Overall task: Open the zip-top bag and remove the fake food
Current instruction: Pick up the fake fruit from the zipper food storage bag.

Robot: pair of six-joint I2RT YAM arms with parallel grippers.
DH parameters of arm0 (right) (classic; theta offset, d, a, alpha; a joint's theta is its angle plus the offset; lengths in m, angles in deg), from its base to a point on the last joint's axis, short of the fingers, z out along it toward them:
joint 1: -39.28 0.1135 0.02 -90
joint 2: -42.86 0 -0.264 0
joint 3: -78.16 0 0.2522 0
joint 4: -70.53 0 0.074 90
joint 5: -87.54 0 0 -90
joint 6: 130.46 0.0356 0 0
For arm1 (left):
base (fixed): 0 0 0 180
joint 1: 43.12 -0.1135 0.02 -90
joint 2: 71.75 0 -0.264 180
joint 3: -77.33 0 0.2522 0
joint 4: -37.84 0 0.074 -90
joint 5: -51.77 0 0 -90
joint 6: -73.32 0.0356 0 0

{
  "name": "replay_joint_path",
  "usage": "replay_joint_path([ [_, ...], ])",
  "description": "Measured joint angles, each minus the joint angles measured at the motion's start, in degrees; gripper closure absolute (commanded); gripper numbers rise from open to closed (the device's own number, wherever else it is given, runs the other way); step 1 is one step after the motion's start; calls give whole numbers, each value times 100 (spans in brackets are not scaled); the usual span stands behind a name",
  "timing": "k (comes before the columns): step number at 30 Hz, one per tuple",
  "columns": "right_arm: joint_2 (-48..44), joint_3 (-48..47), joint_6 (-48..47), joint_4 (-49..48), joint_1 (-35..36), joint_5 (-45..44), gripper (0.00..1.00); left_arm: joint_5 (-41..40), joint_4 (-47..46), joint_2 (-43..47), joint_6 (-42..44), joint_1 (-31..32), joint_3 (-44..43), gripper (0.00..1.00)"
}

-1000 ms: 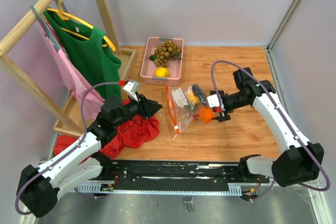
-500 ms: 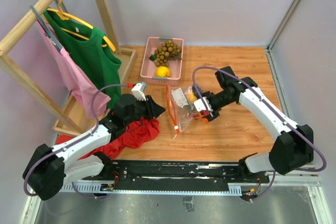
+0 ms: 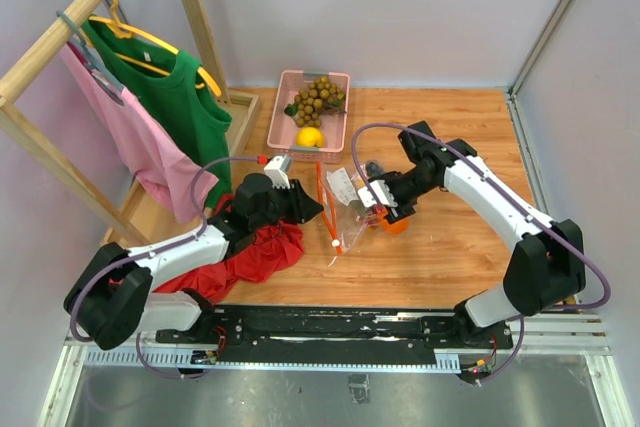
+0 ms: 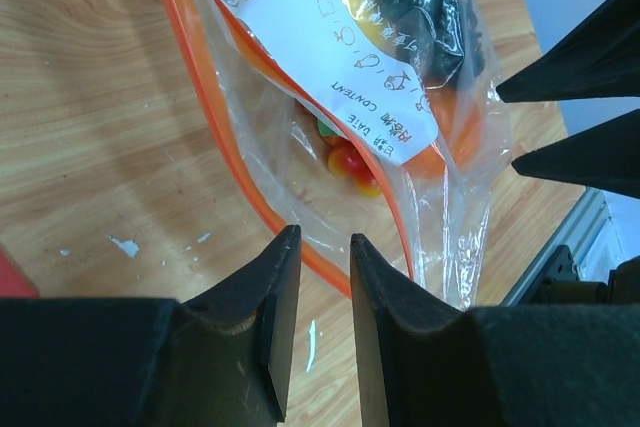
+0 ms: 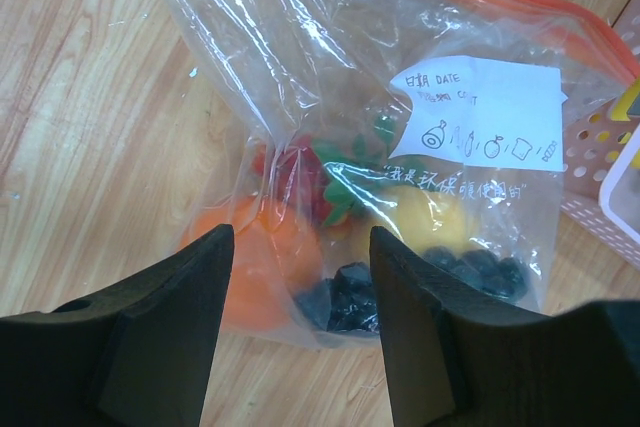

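Note:
The zip-top bag (image 3: 345, 209) lies on the wooden table with its orange-red zip strip (image 3: 322, 197) facing left. Through the plastic (image 5: 300, 67) I see fake food: an orange fruit (image 5: 270, 252), a yellow fruit (image 5: 420, 217) and a dark purple bunch (image 5: 350, 292). My left gripper (image 3: 315, 209) is at the bag's mouth. Its jaws (image 4: 322, 237) stand a narrow gap apart with nothing between them, and the strip (image 4: 200, 77) runs just past the tips. My right gripper (image 3: 385, 209) is open (image 5: 300, 242), straddling the bag's closed end at the orange fruit and the purple bunch.
A pink basket (image 3: 283, 117) behind the bag holds a tan-brown bunch (image 3: 320, 97) and a lemon (image 3: 309, 136). A red cloth (image 3: 255, 252) lies under my left arm. A wooden rack with a green shirt (image 3: 175, 97) and a pink one stands at the left.
My left gripper has moved right to the bag's mouth and its jaws have narrowed. My right gripper has moved left over the bag's closed end, its jaws closing somewhat.

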Motion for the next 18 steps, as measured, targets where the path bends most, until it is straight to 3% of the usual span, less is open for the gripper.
replay_joint_path([
  [18,-284,236,498,33,0,-116,43,669,-444,-695,-385,2,-114,68],
])
